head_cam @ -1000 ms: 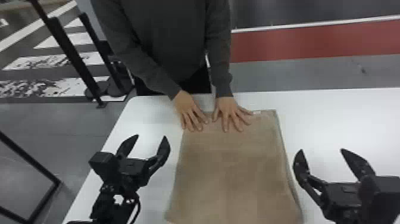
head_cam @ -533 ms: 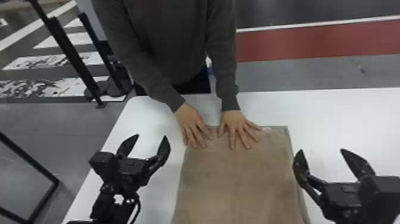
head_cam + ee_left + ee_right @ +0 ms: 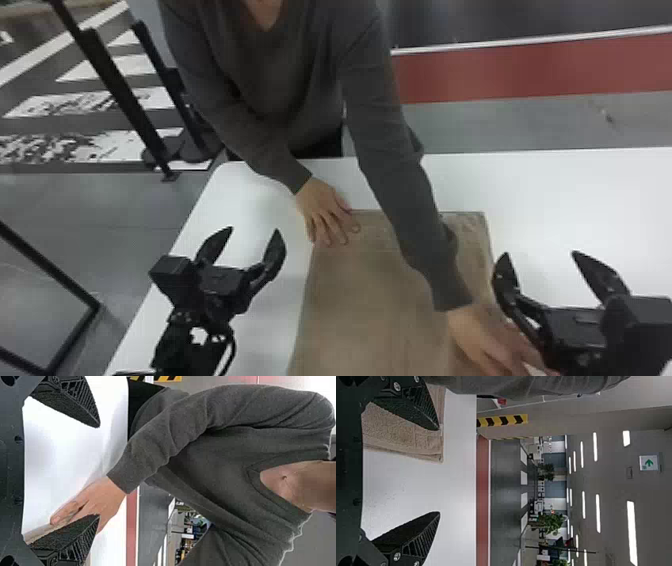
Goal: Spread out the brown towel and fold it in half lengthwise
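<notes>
Your left gripper (image 3: pixel 254 230) and right gripper (image 3: pixel 540 253) are gaping, the towel (image 3: pixel 370 300) lying between, a person's hand (image 3: pixel 326 210) touching it.

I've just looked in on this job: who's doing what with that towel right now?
A person is handling the brown towel, which lies flat on the white table. One hand rests at its far-left corner; the other hand is at its right side, close to the right gripper. That gripper and the left gripper are open and empty, one on each side of the towel.
</notes>
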Tool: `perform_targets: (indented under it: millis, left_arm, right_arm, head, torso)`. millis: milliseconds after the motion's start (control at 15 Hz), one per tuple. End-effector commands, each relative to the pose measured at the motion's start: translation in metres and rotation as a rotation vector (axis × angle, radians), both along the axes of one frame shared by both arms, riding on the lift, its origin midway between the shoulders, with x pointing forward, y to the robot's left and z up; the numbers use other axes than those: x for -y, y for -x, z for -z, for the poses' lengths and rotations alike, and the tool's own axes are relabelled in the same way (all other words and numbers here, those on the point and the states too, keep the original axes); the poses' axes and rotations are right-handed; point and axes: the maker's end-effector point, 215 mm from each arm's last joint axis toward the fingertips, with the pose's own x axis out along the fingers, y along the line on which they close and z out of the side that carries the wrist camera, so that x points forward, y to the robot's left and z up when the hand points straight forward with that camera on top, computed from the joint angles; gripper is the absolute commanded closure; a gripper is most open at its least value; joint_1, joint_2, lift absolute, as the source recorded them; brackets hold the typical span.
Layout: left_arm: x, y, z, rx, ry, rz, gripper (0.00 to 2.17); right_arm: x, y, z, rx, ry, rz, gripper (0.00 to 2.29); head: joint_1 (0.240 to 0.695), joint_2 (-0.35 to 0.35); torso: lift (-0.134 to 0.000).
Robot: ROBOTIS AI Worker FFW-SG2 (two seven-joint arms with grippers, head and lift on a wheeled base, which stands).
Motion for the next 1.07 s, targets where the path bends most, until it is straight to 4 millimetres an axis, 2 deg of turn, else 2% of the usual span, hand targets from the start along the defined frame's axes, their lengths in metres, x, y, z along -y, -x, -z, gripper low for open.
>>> perform_targets:
  millis: [0,1000]
  left_arm:
    - [-0.0007,0.0002,0.0004,0.0,0.0,-0.001,0.08]
    - [-0.0001,0.0002,0.0025,-0.003,0.002,-0.001,0.08]
  right_arm:
    - [0.0,0.0,0.0,0.0,0.0,0.001,0.13]
    - [0.0007,0.0003,0.0026,-0.005,0.0,0.002,0.13]
  head:
    - [0.695,0.244]
    - [0.695,0.244]
  torso:
    - [-0.125]
    - [-0.125]
